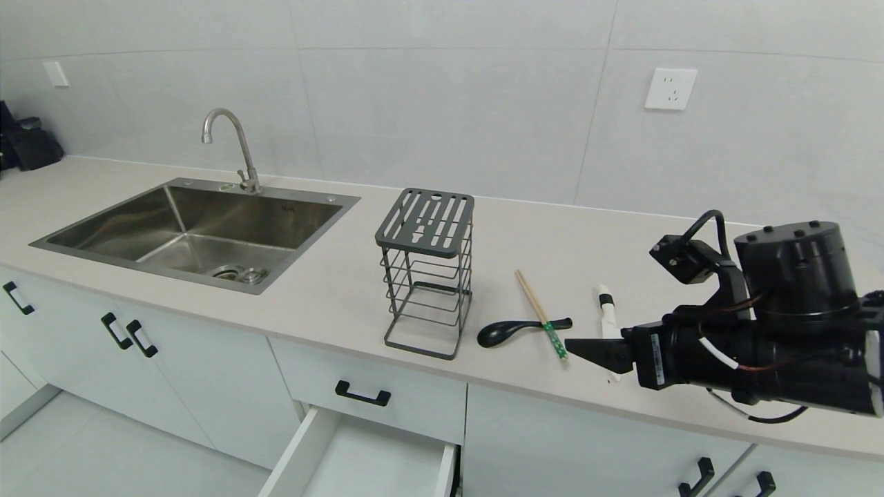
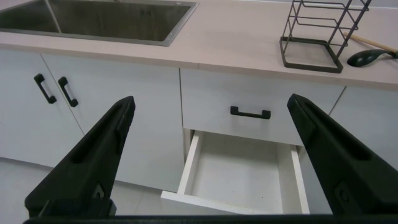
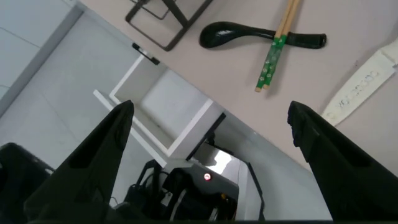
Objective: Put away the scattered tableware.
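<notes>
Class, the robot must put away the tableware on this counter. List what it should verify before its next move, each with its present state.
1. Drawer pulled open: ok.
2. Right gripper empty, jaws apart: ok.
3. Left gripper empty, jaws apart: ok.
4. Black spoon free to lift: not ok, chopsticks cross its handle.
5. White utensil lying apart from the others: ok.

Head camera up high, looking forward and down over the countertop [image 1: 331,297], left wrist camera low, facing the open drawer [image 2: 239,171], right wrist camera close above the countertop edge, looking down, black spoon [image 3: 217,35] in all three
</notes>
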Robot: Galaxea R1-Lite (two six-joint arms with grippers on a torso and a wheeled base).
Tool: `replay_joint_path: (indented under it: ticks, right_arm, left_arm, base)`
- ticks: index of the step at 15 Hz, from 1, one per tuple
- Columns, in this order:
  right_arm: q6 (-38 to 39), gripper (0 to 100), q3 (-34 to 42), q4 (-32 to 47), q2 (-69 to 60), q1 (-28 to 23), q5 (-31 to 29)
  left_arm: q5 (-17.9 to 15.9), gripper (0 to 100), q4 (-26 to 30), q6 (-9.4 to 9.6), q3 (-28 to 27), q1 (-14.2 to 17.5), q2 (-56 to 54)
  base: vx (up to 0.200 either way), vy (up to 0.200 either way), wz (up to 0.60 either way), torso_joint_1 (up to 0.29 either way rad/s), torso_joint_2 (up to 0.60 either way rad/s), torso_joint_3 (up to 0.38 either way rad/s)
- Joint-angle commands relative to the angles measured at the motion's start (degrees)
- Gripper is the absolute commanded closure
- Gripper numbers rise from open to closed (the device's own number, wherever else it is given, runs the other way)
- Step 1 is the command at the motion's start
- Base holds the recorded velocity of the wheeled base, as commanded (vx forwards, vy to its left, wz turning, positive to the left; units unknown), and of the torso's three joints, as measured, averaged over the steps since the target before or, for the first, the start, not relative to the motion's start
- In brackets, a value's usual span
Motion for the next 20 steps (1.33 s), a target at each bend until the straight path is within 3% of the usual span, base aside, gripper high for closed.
replay_joint_path:
  ticks: [1, 7, 10, 20]
  right_arm:
    - [-0.14, 0, -0.24, -0.01, 2.12, 0.39, -0.24]
    - [-0.14, 0, -1.82, -1.15, 7.48, 1.36, -2.09]
    - [-0.93, 0, -2.79, -6.86, 13.98, 1.27, -3.58]
    - [-2.51, 0, -7.19, -12.14, 24.44, 0.04, -6.75]
  left_arm:
    - [0.00, 0, -0.01, -0.01, 0.00, 0.00, 0.07]
    - [0.00, 0, -0.01, -0.01, 0.00, 0.00, 0.07]
    - [0.00, 0, -0.01, -0.01, 0.00, 0.00, 0.07]
    - [0.00, 0, -0.01, -0.01, 0.00, 0.00, 0.07]
  base:
    - [0.000, 0.000, 0.00, 0.000, 0.00, 0.000]
    - [0.000, 0.000, 0.00, 0.000, 0.00, 0.000]
    - [0.000, 0.000, 0.00, 0.000, 0.00, 0.000]
    - [0.000, 0.000, 0.00, 0.000, 0.00, 0.000]
